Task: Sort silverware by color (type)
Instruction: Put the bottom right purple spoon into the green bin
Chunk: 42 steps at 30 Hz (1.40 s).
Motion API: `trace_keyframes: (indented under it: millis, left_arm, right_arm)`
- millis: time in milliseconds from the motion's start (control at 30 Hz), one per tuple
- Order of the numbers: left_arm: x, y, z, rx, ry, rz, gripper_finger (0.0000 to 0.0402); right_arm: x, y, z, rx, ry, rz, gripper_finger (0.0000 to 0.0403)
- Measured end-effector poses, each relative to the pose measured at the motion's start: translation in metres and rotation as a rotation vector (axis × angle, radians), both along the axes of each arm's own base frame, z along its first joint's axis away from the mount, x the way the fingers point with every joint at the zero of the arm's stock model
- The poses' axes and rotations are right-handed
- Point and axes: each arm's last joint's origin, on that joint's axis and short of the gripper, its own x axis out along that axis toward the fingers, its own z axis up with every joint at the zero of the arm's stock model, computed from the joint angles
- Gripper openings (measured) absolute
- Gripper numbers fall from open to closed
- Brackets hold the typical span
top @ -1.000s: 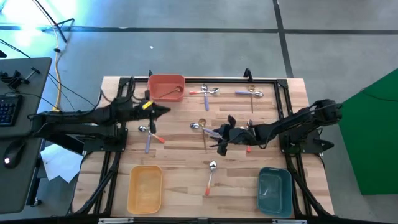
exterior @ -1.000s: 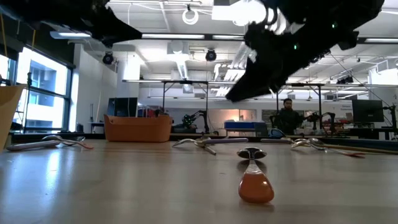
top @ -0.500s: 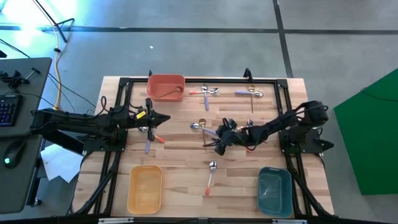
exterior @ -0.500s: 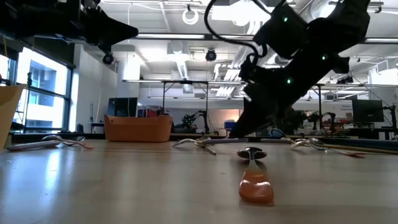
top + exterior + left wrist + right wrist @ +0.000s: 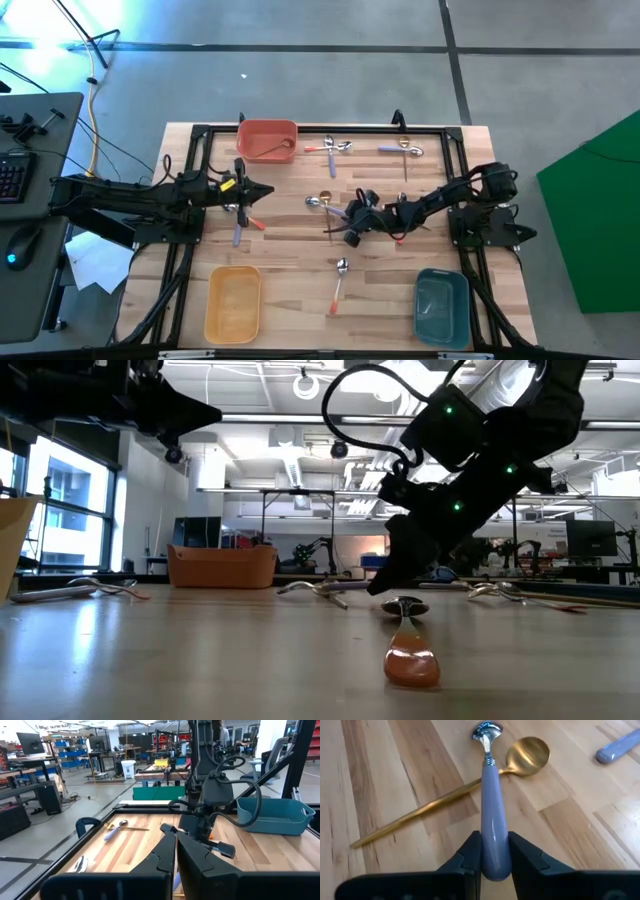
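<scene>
My right gripper point(image 5: 350, 222) is low over the table's middle, shut on a purple-handled spoon point(image 5: 490, 795) whose silver bowl point(image 5: 486, 730) lies past a gold spoon point(image 5: 445, 802). My left gripper point(image 5: 268, 190) is shut and empty, held above the table left of centre, close to a purple-handled and an orange-handled spoon point(image 5: 240, 220) lying together. Another orange-handled spoon point(image 5: 338, 285) lies near the front. More spoons point(image 5: 335, 148) lie at the far edge. My right gripper pinches the purple handle point(image 5: 493, 851) near its free end between its two fingers, one on each side. The fingers slant down from the table's right, and the spoon runs on ahead of them. The spoon's neck lies across the gold spoon's neck.
A red bin point(image 5: 267, 130) stands at the far edge with a spoon in it. A yellow bin point(image 5: 233, 305) stands at the front left and a teal bin point(image 5: 441, 308) at the front right. A black frame point(image 5: 320, 128) borders the table.
My right gripper has come down from well above the table and a little toward its left edge, onto the purple-handled spoon. My left gripper has shifted slightly toward the near edge.
</scene>
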Motion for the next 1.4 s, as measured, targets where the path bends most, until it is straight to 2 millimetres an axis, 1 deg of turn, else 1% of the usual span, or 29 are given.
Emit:
trace_keyframes:
  millis: [100,167,333,433,500,567,633,767,867,967,1067,1200,1300,1400]
  left_arm:
    - [0.000,0.000,-0.001,-0.004,0.012,0.000,0.0007]
    - [0.000,0.000,-0.001,-0.005,0.011,0.000,0.0007]
    - [0.000,0.000,-0.001,-0.005,0.013,-0.001,0.0007]
    - [0.000,0.000,-0.001,0.000,0.013,0.000,0.0007]
    - [0.000,0.000,-0.001,0.001,0.013,0.000,0.0007]
    - [0.000,0.000,-0.001,0.002,0.013,0.000,0.0007]
    - [0.000,0.000,-0.001,0.010,0.014,0.000,0.0007]
    - [0.000,0.000,-0.001,0.011,0.014,0.000,0.0007]
    - [0.000,0.000,-0.001,0.012,0.012,0.000,0.0007]
    - [0.000,0.000,0.000,0.015,0.006,0.000,0.0007]
    - [0.000,0.000,0.000,0.014,0.006,0.000,0.0007]
    - [0.000,0.000,0.000,0.000,0.004,-0.001,0.0007]
    - [0.000,0.000,0.000,-0.019,0.001,-0.001,0.0007]
    - [0.000,0.000,-0.001,-0.032,0.003,-0.001,0.0007]
  right_arm:
    - [0.002,0.000,0.001,-0.002,-0.002,0.002,0.0055]
    - [0.005,0.001,0.006,-0.005,-0.008,0.018,0.0055]
    - [0.014,0.009,0.034,0.014,-0.014,0.071,0.0055]
    - [0.015,0.023,0.058,0.016,0.052,0.099,0.0055]
    - [0.013,0.036,0.074,0.026,0.127,0.105,0.0055]
    - [0.010,0.054,0.092,0.047,0.198,0.110,0.0055]
    - [0.005,0.075,0.111,0.092,0.266,0.112,0.0055]
    - [-0.018,0.121,0.150,0.215,0.364,0.077,0.0055]
    - [-0.041,0.154,0.177,0.300,0.390,0.004,0.0055]
    - [-0.068,0.181,0.195,0.373,0.393,-0.074,0.0055]
    - [-0.092,0.204,0.207,0.460,0.406,-0.119,0.0055]
    - [-0.119,0.229,0.218,0.595,0.401,-0.183,0.0055]
    - [-0.139,0.245,0.223,0.695,0.387,-0.254,0.0055]
    - [-0.160,0.257,0.222,0.774,0.415,-0.352,0.0055]
